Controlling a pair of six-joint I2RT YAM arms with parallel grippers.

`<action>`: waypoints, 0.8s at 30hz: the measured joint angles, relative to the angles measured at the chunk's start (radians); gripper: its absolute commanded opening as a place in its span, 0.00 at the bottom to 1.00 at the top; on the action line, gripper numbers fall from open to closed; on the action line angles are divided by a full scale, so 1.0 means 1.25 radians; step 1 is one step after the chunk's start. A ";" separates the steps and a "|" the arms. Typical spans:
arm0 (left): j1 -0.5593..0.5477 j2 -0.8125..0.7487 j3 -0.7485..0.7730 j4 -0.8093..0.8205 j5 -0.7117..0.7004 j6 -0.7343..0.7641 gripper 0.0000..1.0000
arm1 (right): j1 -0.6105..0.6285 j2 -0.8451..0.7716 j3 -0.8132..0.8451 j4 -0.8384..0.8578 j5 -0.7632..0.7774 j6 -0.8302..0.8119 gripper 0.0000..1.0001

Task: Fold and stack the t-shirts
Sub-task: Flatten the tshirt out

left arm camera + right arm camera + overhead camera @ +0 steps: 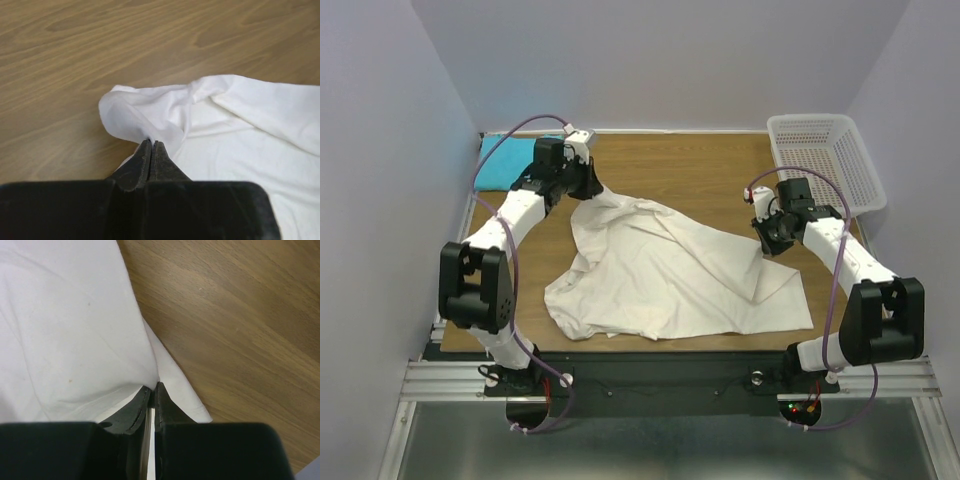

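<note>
You're spreading the white shirt, rumpled in the middle: the left gripper pinches its far corner, and the right gripper nips what looks like a hem. Next, pull both apart evenly to flatten it. The blue shirt waits at the back-left corner.

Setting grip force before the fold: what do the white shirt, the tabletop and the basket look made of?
The white shirt looks like soft matte cloth, likely cotton; it drapes and creases in loose folds. The tabletop is wood or wood-look laminate, smooth, with visible grain. The basket is probably rigid white plastic, moulded in open mesh.
</note>
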 measured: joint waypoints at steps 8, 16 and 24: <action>-0.072 -0.118 -0.202 0.037 -0.014 -0.001 0.00 | 0.000 -0.016 0.000 0.001 -0.006 0.000 0.01; -0.021 -0.179 -0.211 0.058 -0.234 -0.004 0.00 | 0.000 0.049 0.133 0.045 0.051 0.002 0.01; 0.031 0.025 0.021 0.134 -0.280 -0.029 0.00 | -0.001 0.376 0.462 0.195 0.128 0.002 0.01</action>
